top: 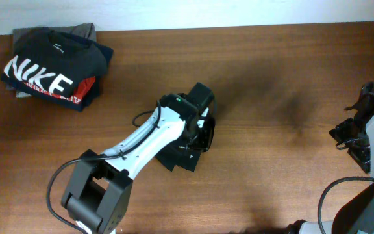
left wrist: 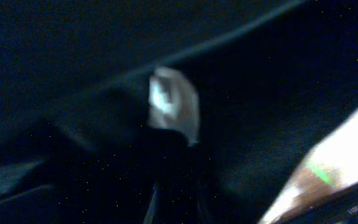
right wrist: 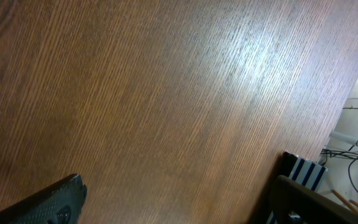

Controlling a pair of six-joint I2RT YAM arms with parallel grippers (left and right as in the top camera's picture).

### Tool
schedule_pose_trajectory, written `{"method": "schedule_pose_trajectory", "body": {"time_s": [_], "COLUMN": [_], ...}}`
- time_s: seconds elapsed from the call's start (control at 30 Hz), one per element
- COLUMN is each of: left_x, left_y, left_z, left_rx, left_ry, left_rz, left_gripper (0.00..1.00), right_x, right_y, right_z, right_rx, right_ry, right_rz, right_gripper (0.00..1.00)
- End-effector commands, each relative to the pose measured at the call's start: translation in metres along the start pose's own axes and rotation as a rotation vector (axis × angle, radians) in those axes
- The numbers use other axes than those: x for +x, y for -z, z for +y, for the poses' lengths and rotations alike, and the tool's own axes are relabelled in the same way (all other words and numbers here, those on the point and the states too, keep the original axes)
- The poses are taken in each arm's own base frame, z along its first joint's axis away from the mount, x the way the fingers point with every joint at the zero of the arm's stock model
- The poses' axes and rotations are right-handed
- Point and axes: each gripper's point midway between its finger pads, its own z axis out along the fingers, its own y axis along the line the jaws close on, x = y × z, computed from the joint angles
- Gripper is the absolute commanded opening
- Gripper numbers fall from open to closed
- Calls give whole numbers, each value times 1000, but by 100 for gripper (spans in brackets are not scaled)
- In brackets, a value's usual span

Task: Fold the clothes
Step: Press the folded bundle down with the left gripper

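Reaching from its base at the near edge of the wooden tabletop [top: 271, 78], the left arm [top: 141, 140] slants up to the middle of the surface. There the left gripper [top: 199, 130] sits on the black top [top: 177, 159], a compact dark bundle lying at the centre of the tabletop and largely covered by the wrist. In the left wrist view black fabric fills the picture in soft ridges, with a small pale patch [left wrist: 173, 106] at its middle, too blurred to identify. The fingers are not visible, so whether this gripper is released or clenched on the cloth cannot be told.

Level with the bundle, at the right edge of the tabletop, the right gripper [right wrist: 179, 174] hangs over bare wood. Its jaws are spread wide with nothing between them.

At the far left corner lies a stack of folded garments. The uppermost is a black T-shirt [top: 50, 55] lettered "NIKE" in white. Grey cloth [top: 86, 30] and navy cloth [top: 83, 101] show beneath it.
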Motion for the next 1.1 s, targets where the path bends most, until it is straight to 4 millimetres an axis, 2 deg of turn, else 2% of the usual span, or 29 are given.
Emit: {"method": "schedule_pose_trajectory", "body": {"time_s": [0.0,0.17,0.33,0.57,0.67,0.73,0.8,0.83,0.93,1.0,1.07], "left_x": [1,-1,-7,-1,0,-3,-8,-9,-6,-7,-11], "left_y": [-1,-2,-5,-21,-15,4,33,59,111,137,158], "left_z": [-7,-18,-33,-50,-56,-61,-69,-76,-83,-71,-43], "left_rx": [24,60,83,74,81,89,102,117,117,37,-100], "left_ry": [-29,-45,-82,-140,-159,-165,-204,-240,-291,-278,-228], "left_rz": [-4,-16,-56,-55,-62,-88,-132,-167,-234,-287,-342], "left_gripper": [22,23,34,34,34,34,34,34,35,36,39], "right_x": [-6,-6,-6,-6,-6,-6,-6,-6,-6,-6,-6], "right_y": [8,8,8,8,8,8,8,8,8,8,8], "right_z": [-1,-1,-1,-1,-1,-1,-1,-1,-1,-1,-1], "right_rx": [-15,-15,-15,-15,-15,-15,-15,-15,-15,-15,-15], "right_ry": [-30,-30,-30,-30,-30,-30,-30,-30,-30,-30,-30], "right_rz": [-27,-27,-27,-27,-27,-27,-27,-28,-27,-27,-27], "right_gripper": [99,99,99,99,99,99,99,98,99,99,99]}}
